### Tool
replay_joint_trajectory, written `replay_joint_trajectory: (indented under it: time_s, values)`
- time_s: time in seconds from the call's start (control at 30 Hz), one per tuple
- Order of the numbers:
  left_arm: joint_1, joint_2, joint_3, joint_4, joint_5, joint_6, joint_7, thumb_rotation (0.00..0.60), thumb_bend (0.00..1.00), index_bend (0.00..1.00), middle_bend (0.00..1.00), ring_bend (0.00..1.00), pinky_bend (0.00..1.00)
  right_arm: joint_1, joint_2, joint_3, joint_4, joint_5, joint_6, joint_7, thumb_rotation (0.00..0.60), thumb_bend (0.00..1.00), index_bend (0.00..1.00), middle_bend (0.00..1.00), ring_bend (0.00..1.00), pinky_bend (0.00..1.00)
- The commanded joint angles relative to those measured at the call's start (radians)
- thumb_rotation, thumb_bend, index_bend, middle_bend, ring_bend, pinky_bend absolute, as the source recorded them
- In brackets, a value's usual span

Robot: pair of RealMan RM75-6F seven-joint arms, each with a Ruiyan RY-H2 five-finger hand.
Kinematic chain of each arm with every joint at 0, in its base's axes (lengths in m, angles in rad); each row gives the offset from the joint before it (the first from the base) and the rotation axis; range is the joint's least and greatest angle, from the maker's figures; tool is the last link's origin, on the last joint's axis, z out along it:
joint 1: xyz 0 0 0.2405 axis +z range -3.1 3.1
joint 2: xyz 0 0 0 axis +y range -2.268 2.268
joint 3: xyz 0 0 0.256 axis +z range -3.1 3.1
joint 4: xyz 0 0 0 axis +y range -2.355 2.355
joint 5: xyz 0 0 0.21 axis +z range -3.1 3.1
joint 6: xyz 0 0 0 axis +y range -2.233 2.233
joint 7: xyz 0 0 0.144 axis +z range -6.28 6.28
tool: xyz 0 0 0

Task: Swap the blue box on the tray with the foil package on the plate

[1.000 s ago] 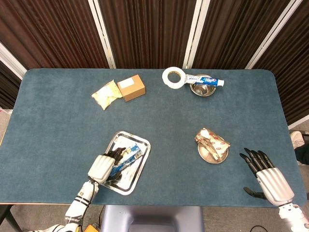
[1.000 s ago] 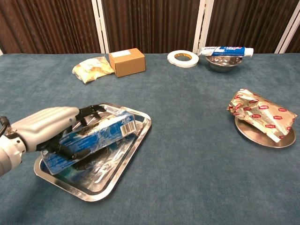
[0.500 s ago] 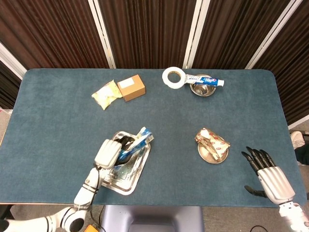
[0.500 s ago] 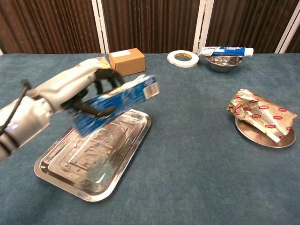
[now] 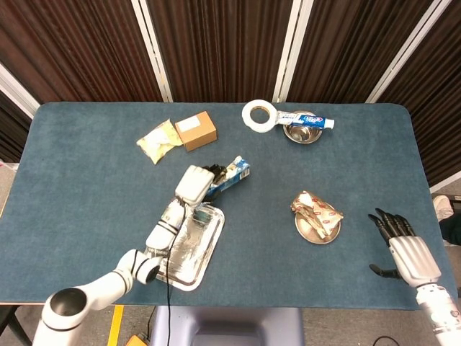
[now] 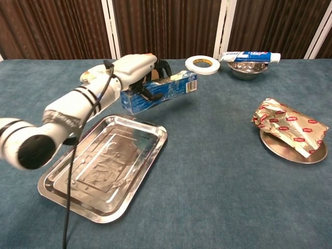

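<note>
My left hand (image 5: 196, 183) (image 6: 136, 70) grips the blue box (image 5: 229, 176) (image 6: 161, 93) and holds it in the air beyond the far right corner of the steel tray (image 5: 189, 249) (image 6: 101, 166), which has nothing in it. The foil package (image 5: 317, 208) (image 6: 288, 125) lies on the small round plate (image 5: 315, 231) (image 6: 293, 150) at the right. My right hand (image 5: 405, 246) hovers near the table's front right edge with its fingers spread and nothing in it; the chest view does not show it.
At the back stand a brown cardboard box (image 5: 196, 130) (image 6: 140, 68) and a yellow snack bag (image 5: 158, 140) (image 6: 101, 75). Further right are a tape roll (image 5: 259, 115) (image 6: 203, 64) and a toothpaste tube (image 5: 306, 120) (image 6: 249, 56) across a steel bowl (image 5: 302, 132) (image 6: 248, 69).
My left hand has lifted the blue box out of the tray and carried it up, away from me and to the right. My right hand has drifted slightly toward the table's back edge.
</note>
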Motion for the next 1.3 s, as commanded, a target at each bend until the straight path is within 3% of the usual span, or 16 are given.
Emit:
replay_joint_trajectory:
  time_s: [0.03,0.13,0.2,0.37,0.53,0.63,0.77,0.87,0.97,1.17,1.3]
  values:
    - [-0.166,-0.147,-0.014,0.272,-0.006,-0.108,-0.169,0.6,0.44,0.22,0.24,0.36,0.52,0.007,-0.003,0.008,0.005,0.016,-0.012,-0.003,0.6,0.27,0.0,0.0,0.0,0.0]
    - [-0.179,-0.156,-0.013,0.291,-0.013,-0.117,-0.196,0.6,0.37,0.0,0.0,0.02,0.19,0.012,-0.007,0.011,0.008,0.026,-0.021,-0.007,0.6,0.27,0.0,0.0,0.0,0.0]
    - [-0.186,-0.168,0.003,0.309,-0.007,-0.09,-0.23,0.6,0.34,0.0,0.0,0.0,0.13,0.02,-0.014,0.011,0.01,0.034,-0.04,-0.017,0.6,0.27,0.0,0.0,0.0,0.0]
    - [-0.143,-0.167,0.059,0.28,0.009,-0.036,-0.275,0.6,0.32,0.0,0.0,0.0,0.12,0.014,-0.012,-0.003,-0.008,0.0,-0.021,-0.031,0.6,0.27,0.0,0.0,0.0,0.0]
    - [-0.117,-0.129,0.072,0.193,-0.002,0.002,-0.301,0.6,0.3,0.0,0.0,0.0,0.12,0.007,-0.013,-0.013,-0.012,-0.025,-0.006,-0.031,0.6,0.27,0.0,0.0,0.0,0.0]
    - [-0.071,-0.069,0.088,0.09,0.004,0.071,-0.286,0.6,0.3,0.0,0.0,0.0,0.11,0.02,-0.02,-0.013,0.001,-0.028,-0.026,-0.016,0.6,0.27,0.0,0.0,0.0,0.0]
    - [0.087,0.116,0.164,-0.224,0.046,0.237,-0.192,0.6,0.3,0.0,0.0,0.0,0.1,0.062,-0.088,0.02,0.06,0.0,-0.073,-0.02,0.6,0.27,0.0,0.0,0.0,0.0]
    - [0.218,0.283,0.237,-0.495,0.064,0.334,-0.074,0.6,0.3,0.0,0.0,0.0,0.1,0.109,-0.159,0.067,0.104,0.072,-0.127,-0.066,0.6,0.27,0.0,0.0,0.0,0.0]
    - [0.333,0.417,0.305,-0.69,0.063,0.41,0.001,0.6,0.3,0.0,0.0,0.0,0.1,0.175,-0.217,0.116,0.126,0.164,-0.214,-0.134,0.6,0.27,0.0,0.0,0.0,0.0]
    - [0.484,0.537,0.372,-0.786,0.062,0.532,0.038,0.6,0.31,0.0,0.0,0.0,0.1,0.295,-0.34,0.183,0.189,0.335,-0.314,-0.323,0.6,0.27,0.07,0.04,0.0,0.07]
    - [0.528,0.578,0.381,-0.797,0.058,0.554,0.025,0.6,0.31,0.0,0.0,0.0,0.1,0.346,-0.417,0.205,0.241,0.442,-0.329,-0.425,0.6,0.27,0.15,0.09,0.01,0.13]
